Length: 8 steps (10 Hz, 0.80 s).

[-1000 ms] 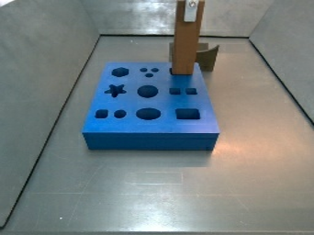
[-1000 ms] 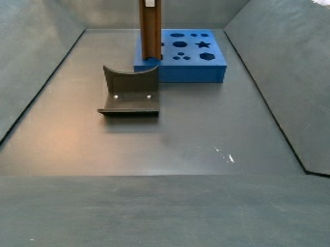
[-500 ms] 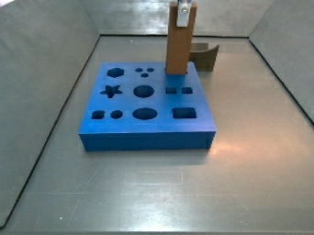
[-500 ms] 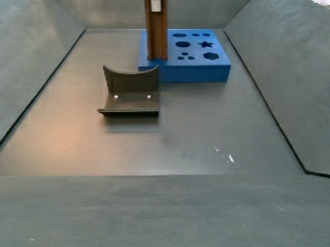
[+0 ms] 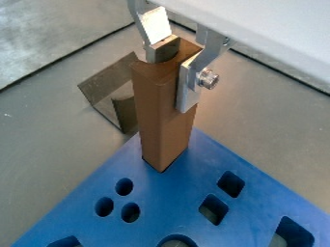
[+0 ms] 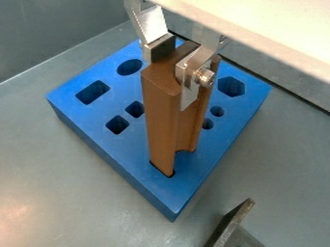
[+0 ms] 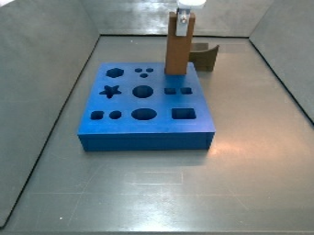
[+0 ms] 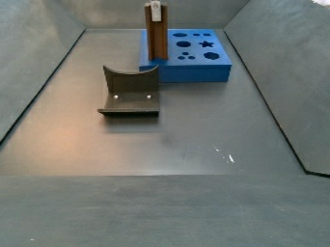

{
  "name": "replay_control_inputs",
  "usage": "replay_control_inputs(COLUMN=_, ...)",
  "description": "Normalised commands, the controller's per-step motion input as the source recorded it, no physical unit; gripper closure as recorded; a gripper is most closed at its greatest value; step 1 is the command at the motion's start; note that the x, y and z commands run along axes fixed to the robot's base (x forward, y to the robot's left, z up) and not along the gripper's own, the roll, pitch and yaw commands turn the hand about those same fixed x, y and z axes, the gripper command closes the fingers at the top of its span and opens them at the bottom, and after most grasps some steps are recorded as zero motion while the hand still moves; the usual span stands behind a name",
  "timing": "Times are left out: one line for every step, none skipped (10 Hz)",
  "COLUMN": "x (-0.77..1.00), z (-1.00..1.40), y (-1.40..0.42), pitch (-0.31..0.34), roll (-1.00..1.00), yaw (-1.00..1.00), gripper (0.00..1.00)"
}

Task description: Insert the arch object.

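Observation:
A tall light-brown post [image 5: 165,125] stands upright with its lower end in a hole near the edge of the blue board [image 5: 168,193] on the fixture's side. It shows in both wrist views [image 6: 168,125] and both side views [image 7: 181,50] [image 8: 154,39]. Its top face has a recess. My gripper [image 5: 177,60] is shut on the post's top, one finger on each side, also in a wrist view [image 6: 177,66] and at the top edge of a side view [image 7: 185,16]. No small dark olive-brown arch block shows.
The blue board [image 7: 147,138] has several shaped holes: star, rounds, squares, hexagon. The dark fixture [image 8: 129,92] with a curved top edge stands on the grey floor beside the board [image 7: 207,55]. Grey walls enclose the floor.
The gripper and the post have come down. The post's top now shows lower in both side views, with its lower end deeper in the board.

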Motion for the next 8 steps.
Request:
replay_control_inputs(x=0.00, z=-0.27, y=0.00, pitch=-0.043, roll=-0.04, yaw=0.00, gripper=1.00)
replay_control_inputs(x=0.03, z=-0.29, y=0.00, pitch=-0.036, roll=-0.04, yaw=0.00, gripper=1.00)
replay_control_inputs(x=0.00, z=-0.27, y=0.00, pitch=-0.049, roll=-0.02, yaw=0.00, gripper=1.00)
replay_control_inputs(x=0.00, z=-0.22, y=0.00, pitch=-0.051, roll=-0.01, yaw=0.00, gripper=1.00)
replay_control_inputs(x=0.00, z=-0.19, y=0.00, pitch=-0.047, roll=0.00, yaw=-0.01, gripper=1.00)
replay_control_inputs(x=-0.02, z=-0.14, y=-0.01, pitch=-0.076, roll=0.00, yaw=-0.01, gripper=1.00)
replay_control_inputs(x=0.00, z=-0.10, y=0.00, pitch=-0.070, roll=0.00, yaw=0.00, gripper=1.00)
replay_control_inputs(x=0.00, z=0.00, y=0.00, pitch=0.000, roll=0.00, yaw=0.00, gripper=1.00)
